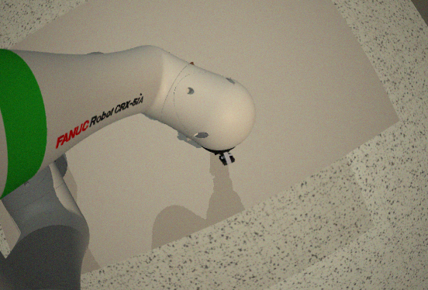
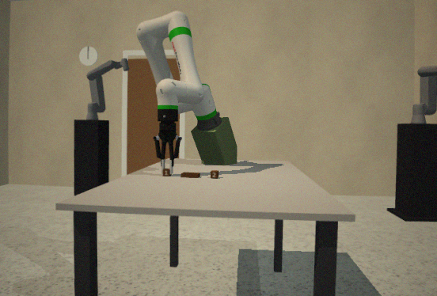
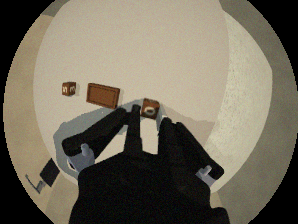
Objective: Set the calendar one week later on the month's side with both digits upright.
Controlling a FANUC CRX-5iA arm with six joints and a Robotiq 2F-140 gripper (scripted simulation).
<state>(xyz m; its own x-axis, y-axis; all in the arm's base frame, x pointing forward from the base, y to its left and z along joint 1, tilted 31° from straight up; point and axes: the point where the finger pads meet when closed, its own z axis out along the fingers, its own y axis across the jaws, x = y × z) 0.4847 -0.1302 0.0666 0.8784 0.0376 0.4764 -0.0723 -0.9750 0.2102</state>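
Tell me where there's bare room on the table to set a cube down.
Bare: the near half of the table, in front of the tray. Crowded: the far row, where the gripper grips one cube, then tray, then the other cube.

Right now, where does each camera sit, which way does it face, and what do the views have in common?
Top: overhead, looking down on the pale grey table; the white-and-green arm fills it, pincer peeking out beneath.
Exterior: low, across the room, facing the table's side; whole arm, pincer closed on the left small brown number cube.
Wrist: behind the pincer, looking down its black fingers at that cube.
Shared: exterior and wrist both show the flat brown tray and the second brown cube.
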